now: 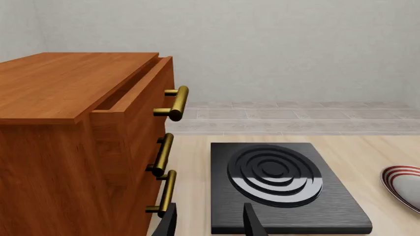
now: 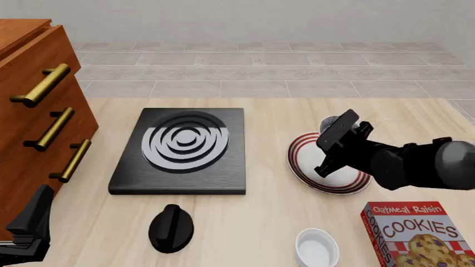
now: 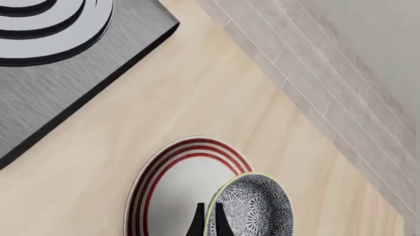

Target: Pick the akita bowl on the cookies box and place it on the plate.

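The akita bowl [image 3: 253, 209], dark with a fine white pattern, hangs tilted over the far edge of the plate [image 3: 174, 189], a white plate with red rings. My right gripper [image 3: 209, 223] is shut on the bowl's rim. From the front, the right gripper [image 2: 335, 139] hovers above the plate [image 2: 304, 162], and only a sliver of the bowl [image 2: 328, 123] shows behind it. The red cookies box [image 2: 419, 233] lies at the near right with nothing on it. My left gripper [image 1: 210, 223] is open and empty, low at the near left [image 2: 30, 225].
A black stove burner [image 2: 182, 147] lies left of the plate, with a black knob [image 2: 171, 227] in front of it. A plain white small bowl [image 2: 317, 248] sits beside the cookies box. A wooden drawer cabinet [image 2: 30, 111] with brass handles stands at the left.
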